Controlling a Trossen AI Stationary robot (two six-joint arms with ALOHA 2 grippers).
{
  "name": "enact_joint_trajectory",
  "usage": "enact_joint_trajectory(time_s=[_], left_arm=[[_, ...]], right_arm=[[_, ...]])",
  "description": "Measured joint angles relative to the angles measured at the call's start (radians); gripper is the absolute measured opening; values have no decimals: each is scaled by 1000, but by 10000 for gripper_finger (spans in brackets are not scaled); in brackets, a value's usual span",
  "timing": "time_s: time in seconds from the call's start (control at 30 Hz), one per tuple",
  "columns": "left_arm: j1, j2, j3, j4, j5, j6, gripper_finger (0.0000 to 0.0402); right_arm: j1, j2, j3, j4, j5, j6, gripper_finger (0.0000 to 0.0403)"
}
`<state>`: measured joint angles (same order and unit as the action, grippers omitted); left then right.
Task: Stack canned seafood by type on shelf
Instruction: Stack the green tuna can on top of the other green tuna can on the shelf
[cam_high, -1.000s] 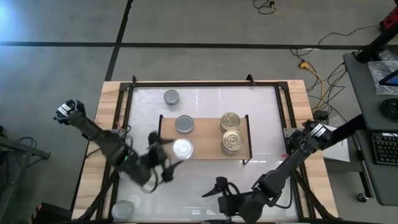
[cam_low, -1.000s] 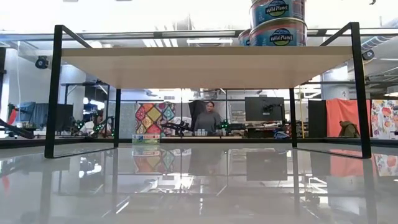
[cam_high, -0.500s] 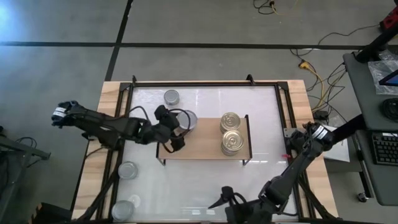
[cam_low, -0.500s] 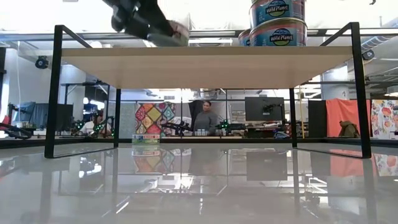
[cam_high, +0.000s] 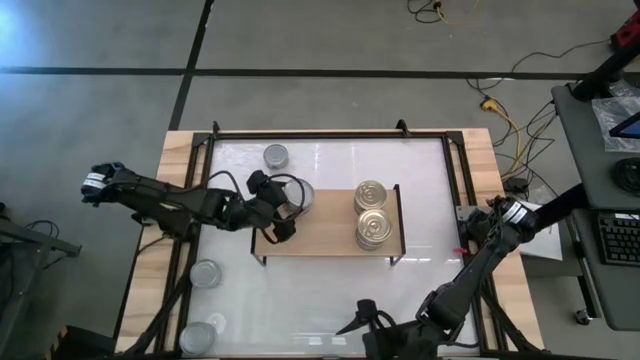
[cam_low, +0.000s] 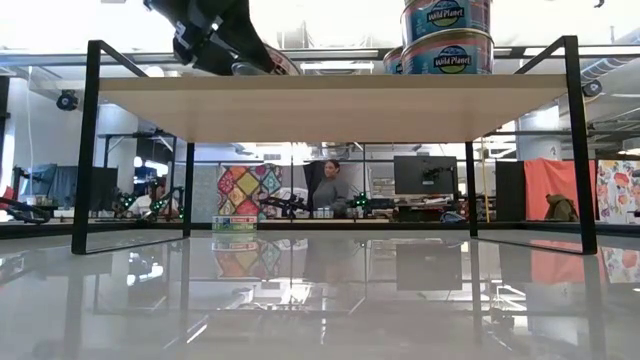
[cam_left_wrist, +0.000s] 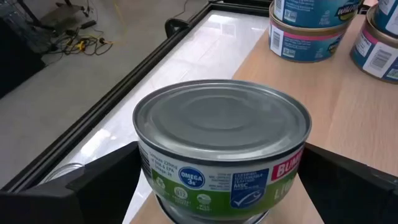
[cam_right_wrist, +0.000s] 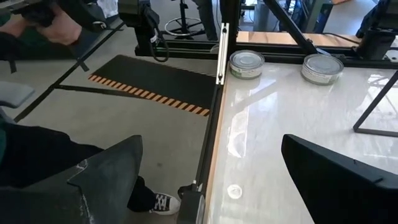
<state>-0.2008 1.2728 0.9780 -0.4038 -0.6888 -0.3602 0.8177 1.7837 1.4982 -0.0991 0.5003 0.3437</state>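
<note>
Shift since a second ago: left gripper (cam_high: 288, 205) gone from the shelf's near left part to its far left corner, arm now stretched in from the counter's left side. Silver-topped can (cam_left_wrist: 221, 137) carried along, now between the jaws at that corner of the shelf (cam_high: 325, 232), apparently sitting on another can of which only a sliver shows beneath. Whether the jaws press it or have let go: cannot tell; dark fingers on both sides. From the low camera, same can (cam_low: 264, 68) seen just above the board's edge, half masked by the gripper.

Right gripper (cam_high: 358, 322) drawn back toward the counter's near edge, jaws spread wide, nothing between them.

One more silver can (cam_high: 205, 272) uncovered on the counter (cam_high: 330, 290) left of the shelf, where the arm lay before. Unchanged: far silver can (cam_high: 276, 156), near-left can (cam_high: 200, 335), two gold-topped stacks (cam_high: 371, 196) on the shelf's right end.

Hard to make out: lower can of the left stack; upper tins (cam_low: 447, 15) cut off by the low camera's frame. Beyond the counter, person (cam_low: 330, 188) seated far off, small.
</note>
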Motion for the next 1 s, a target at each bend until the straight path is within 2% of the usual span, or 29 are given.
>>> enact_joint_trajectory(time_s=[0.4,0.53,0.63,0.77,0.9,1.0], left_arm=[[3,0,-4,-27,45,-27,395],[3,0,-4,-32,45,-26,396],[3,0,-5,-32,45,-25,396],[3,0,-5,-38,45,-27,396],[5,0,-5,-79,44,-60,396],[5,0,-5,-86,44,-71,396]], right_arm=[[-3,-5,0,7,4,-6,375],[-9,-21,0,7,68,-44,375],[-41,-48,-1,23,123,-100,375],[-122,-80,36,11,132,-168,375],[-218,-87,163,-147,116,-257,375],[-317,-80,294,-328,32,-277,375]])
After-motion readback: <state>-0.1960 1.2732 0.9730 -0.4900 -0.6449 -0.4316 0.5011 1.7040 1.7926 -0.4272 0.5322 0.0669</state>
